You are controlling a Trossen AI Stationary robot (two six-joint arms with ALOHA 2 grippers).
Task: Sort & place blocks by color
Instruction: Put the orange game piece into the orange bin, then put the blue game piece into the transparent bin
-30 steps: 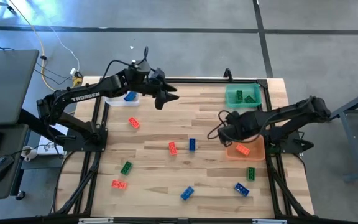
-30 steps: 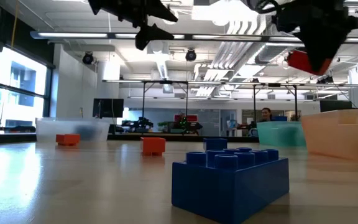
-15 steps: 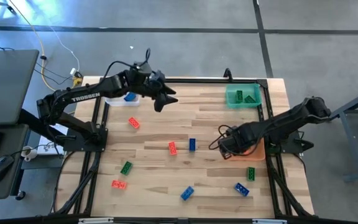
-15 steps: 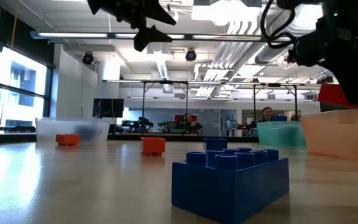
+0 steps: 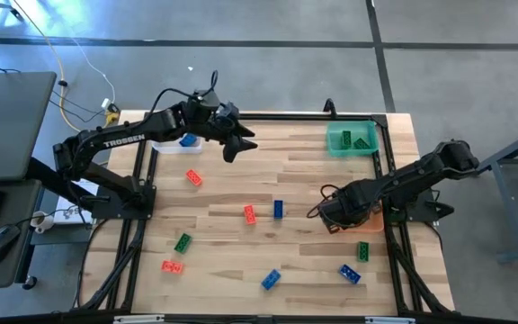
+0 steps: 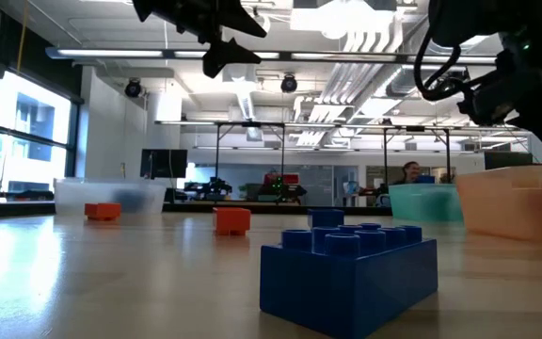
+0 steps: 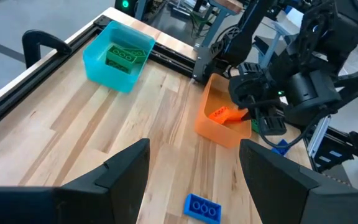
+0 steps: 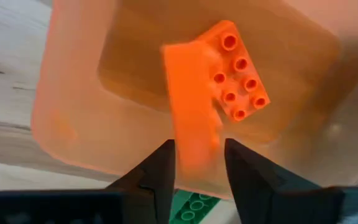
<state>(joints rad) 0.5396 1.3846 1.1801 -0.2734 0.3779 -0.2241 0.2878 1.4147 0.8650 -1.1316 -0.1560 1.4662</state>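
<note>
Orange plastic fills the right wrist view: the right gripper (image 8: pixel 196 163) hangs over the orange bin (image 5: pixel 372 216) at the table's right edge, its two fingers a little apart with one red-orange block (image 8: pixel 192 124) tilted between them. Whether they pinch it or it is already loose, I cannot tell. A second red-orange block (image 8: pixel 240 78) lies studs-up on the bin floor just beside it.

Over on the far left, the left gripper (image 5: pixel 238 142) hovers high above the wood with its fingers spread wide and nothing in them, near the clear bin (image 5: pixel 165 144), which holds a blue block (image 5: pixel 188 139).

The green bin (image 5: pixel 352 138) at the far right corner has green blocks (image 5: pixel 355 140) inside.

Loose on the table (quite a scatter):
- a red-orange block (image 5: pixel 193 178) toward the left
- a red-orange one (image 5: pixel 250 213) and a blue one (image 5: pixel 278 209) side by side in the middle
- a green one (image 5: pixel 183 241) and a red-orange one (image 5: pixel 172 266) toward the near left
- a blue one (image 5: pixel 271 279) at the near edge
- a green one (image 5: pixel 363 250) and a blue one (image 5: pixel 350 273) just in front of the orange bin.
</note>
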